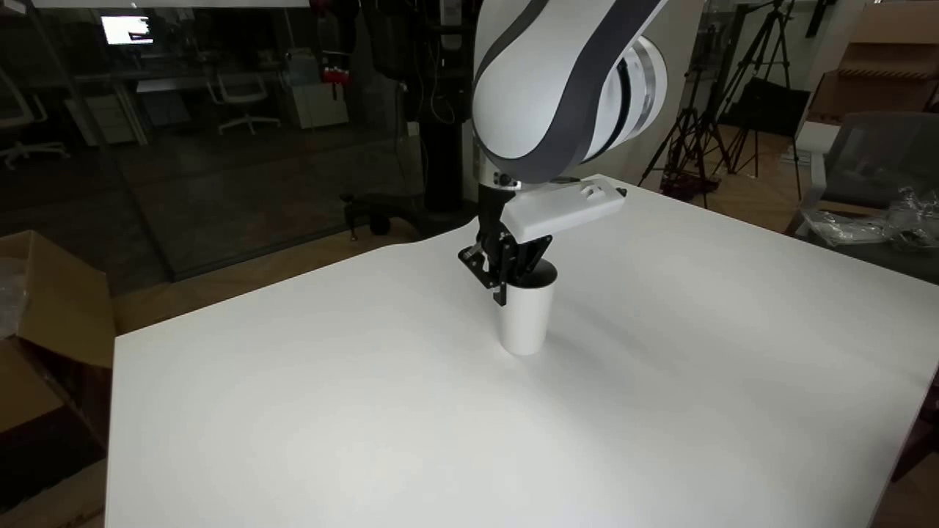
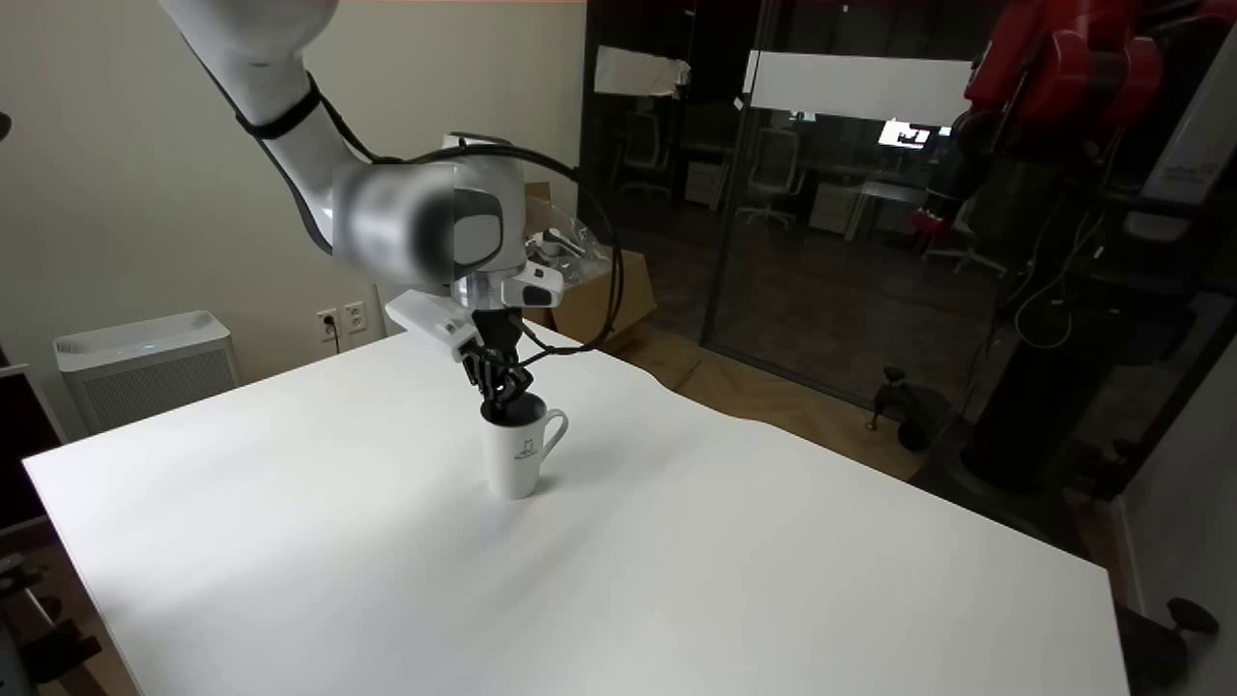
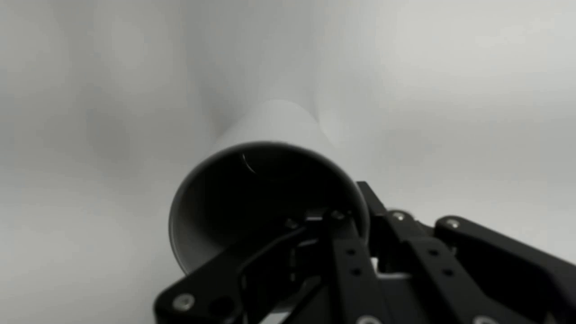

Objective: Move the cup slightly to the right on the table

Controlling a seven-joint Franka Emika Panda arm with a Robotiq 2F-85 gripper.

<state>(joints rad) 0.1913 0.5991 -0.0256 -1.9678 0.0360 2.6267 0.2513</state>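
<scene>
"Three items are to be read across the wrist view. In what order?"

"Left of the fingers (image 3: 348,258), most of the mouth of the cup (image 3: 261,189) is presented. Next, the inner finger (image 3: 343,234) is lodged within the mouth; then the outer finger (image 3: 375,202) is positioned outside the wall. Right of the fingers, the table (image 3: 477,153) is shown."

"How is the gripper (image 1: 510,287) set?"

"The fingers are drawn close together, with the wall apparently pinched between them at the rim. The cup is held roughly upright below the fingers; in both exterior views its base appears to be supported by the table."

"Which step is in hand?"

"Grasping, judged complete or nearly so."

"What is called for next?"

"Grip should be maintained while the cup is shifted slightly right, kept low. Afterwards the fingers should be parted and withdrawn straight up, so that the rim is not dragged."
</scene>
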